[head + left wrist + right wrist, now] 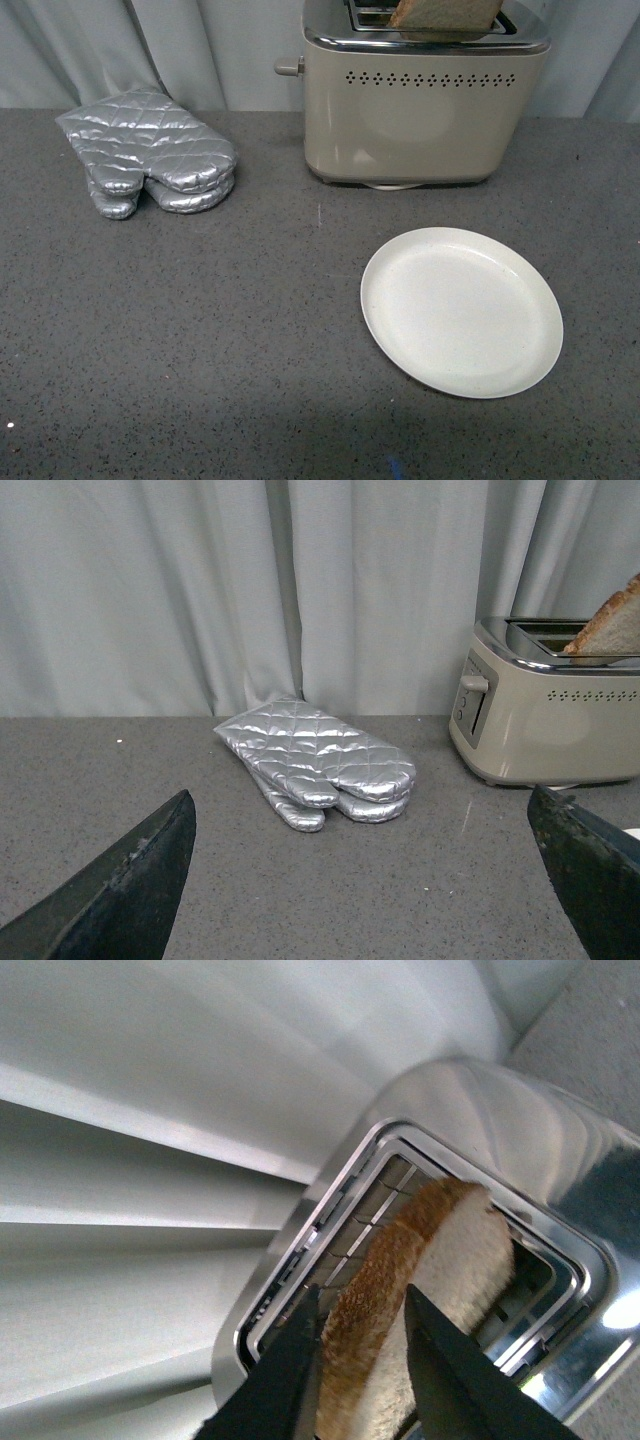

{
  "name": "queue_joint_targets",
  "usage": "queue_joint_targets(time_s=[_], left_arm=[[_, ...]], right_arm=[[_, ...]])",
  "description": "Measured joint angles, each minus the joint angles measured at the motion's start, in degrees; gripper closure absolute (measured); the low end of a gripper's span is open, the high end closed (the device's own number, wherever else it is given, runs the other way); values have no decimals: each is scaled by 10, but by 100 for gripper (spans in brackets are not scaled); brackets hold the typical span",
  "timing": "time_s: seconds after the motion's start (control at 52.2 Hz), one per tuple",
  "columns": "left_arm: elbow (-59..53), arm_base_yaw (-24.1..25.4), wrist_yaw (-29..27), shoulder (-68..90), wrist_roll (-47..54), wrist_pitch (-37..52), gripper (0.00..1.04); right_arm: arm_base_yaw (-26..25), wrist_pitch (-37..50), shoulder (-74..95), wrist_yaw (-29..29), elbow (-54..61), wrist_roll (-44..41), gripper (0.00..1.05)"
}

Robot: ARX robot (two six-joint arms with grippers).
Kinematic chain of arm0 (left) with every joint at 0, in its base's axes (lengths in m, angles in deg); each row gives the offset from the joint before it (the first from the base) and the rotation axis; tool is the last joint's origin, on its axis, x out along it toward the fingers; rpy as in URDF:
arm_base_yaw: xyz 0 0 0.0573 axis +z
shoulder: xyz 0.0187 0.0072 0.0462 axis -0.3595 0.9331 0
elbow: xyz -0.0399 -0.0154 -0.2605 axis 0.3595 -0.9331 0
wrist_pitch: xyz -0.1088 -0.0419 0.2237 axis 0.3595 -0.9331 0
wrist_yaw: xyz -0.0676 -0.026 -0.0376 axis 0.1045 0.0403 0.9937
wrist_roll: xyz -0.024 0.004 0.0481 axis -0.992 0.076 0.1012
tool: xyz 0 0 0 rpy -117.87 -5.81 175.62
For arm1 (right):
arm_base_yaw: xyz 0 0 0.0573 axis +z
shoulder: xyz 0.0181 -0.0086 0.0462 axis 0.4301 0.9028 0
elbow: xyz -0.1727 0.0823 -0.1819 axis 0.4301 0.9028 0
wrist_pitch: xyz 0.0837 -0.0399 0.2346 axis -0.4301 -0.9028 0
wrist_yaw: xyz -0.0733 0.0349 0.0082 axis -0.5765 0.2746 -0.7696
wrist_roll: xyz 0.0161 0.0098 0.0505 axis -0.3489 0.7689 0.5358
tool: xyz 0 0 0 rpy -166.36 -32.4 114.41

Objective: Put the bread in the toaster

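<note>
The beige toaster (420,110) with a chrome top stands at the back of the grey counter. A slice of brown bread (445,14) sticks up out of its top, tilted. In the right wrist view my right gripper (362,1300) is opening around the bread (420,1280) at its crusty edge, straight above the toaster (560,1160) slots, with the slice's lower end inside a slot. The left wrist view shows the toaster (545,715) and the bread (610,625) far to one side; my left gripper (365,825) is open over bare counter, holding nothing.
A pair of silver quilted oven mitts (150,155) lies at the back left of the counter. A white empty plate (460,312) sits in front of the toaster, to the right. A grey curtain hangs behind everything.
</note>
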Motion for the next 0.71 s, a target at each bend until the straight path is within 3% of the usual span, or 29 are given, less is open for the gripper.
queue_joint_targets(time_s=[0.23,0.402,0.708], left_arm=[[0,0,0,0,0,0,7],[0,0,0,0,0,0,7],[0,0,0,0,0,0,7]], right_arm=[[3,96,-50,9,30,-95,44],[16,250,-165,-52,166,-251,8],[-26,480,-407,-68,534,-476,10]])
